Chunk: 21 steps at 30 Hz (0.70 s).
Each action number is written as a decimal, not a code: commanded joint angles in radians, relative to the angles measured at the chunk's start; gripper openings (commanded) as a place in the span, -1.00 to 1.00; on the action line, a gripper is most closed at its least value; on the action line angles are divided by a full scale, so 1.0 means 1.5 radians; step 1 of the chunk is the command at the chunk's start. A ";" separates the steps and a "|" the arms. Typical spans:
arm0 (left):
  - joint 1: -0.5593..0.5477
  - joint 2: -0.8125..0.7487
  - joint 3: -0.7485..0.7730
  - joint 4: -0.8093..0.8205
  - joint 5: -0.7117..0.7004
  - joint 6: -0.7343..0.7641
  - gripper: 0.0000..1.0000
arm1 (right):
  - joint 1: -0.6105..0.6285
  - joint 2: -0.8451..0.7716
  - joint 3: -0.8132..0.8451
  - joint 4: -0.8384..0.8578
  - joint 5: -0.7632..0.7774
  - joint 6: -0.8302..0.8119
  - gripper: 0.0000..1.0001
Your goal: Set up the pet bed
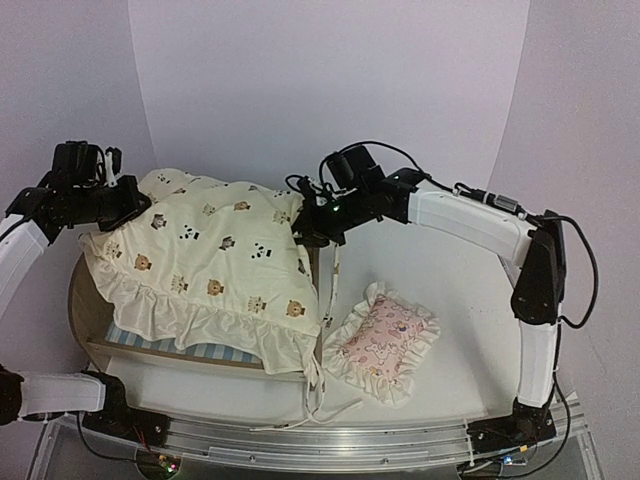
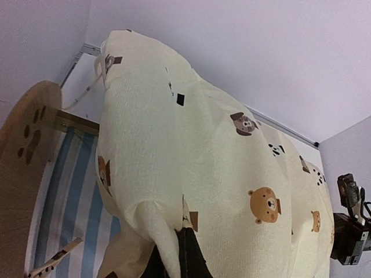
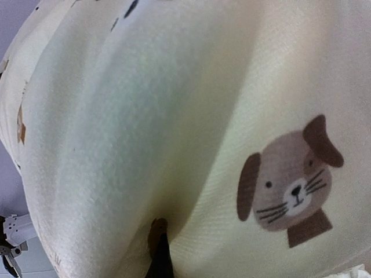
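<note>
The pet bed (image 1: 84, 300) stands at the left, a light-wood frame with a blue-and-white striped base (image 1: 205, 351). A cream animal-print cushion (image 1: 215, 255) lies draped over it and lifted at its far edge. My left gripper (image 1: 133, 212) is shut on the cushion's far left corner. My right gripper (image 1: 306, 230) is shut on its far right corner. In the left wrist view the cushion (image 2: 220, 145) hangs over the striped base (image 2: 66, 197), beside the paw-print headboard (image 2: 26, 136). In the right wrist view the cushion (image 3: 174, 116) fills the frame.
A small pink ruffled pillow (image 1: 386, 341) lies on the table right of the bed. The cushion's ties (image 1: 320, 392) trail off the bed's near right corner towards the metal rail (image 1: 330, 440) at the front edge.
</note>
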 commanded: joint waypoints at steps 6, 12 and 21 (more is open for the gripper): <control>-0.003 -0.041 0.074 -0.099 -0.103 0.009 -1.00 | 0.007 0.071 0.049 -0.008 -0.042 0.003 -1.00; -0.003 -0.025 0.155 -0.131 -0.054 0.018 -1.00 | 0.013 0.081 0.047 -0.005 -0.040 0.000 -1.00; -0.003 -0.015 0.215 -0.176 -0.011 0.014 -1.00 | 0.015 0.068 0.020 0.001 -0.030 -0.009 -1.00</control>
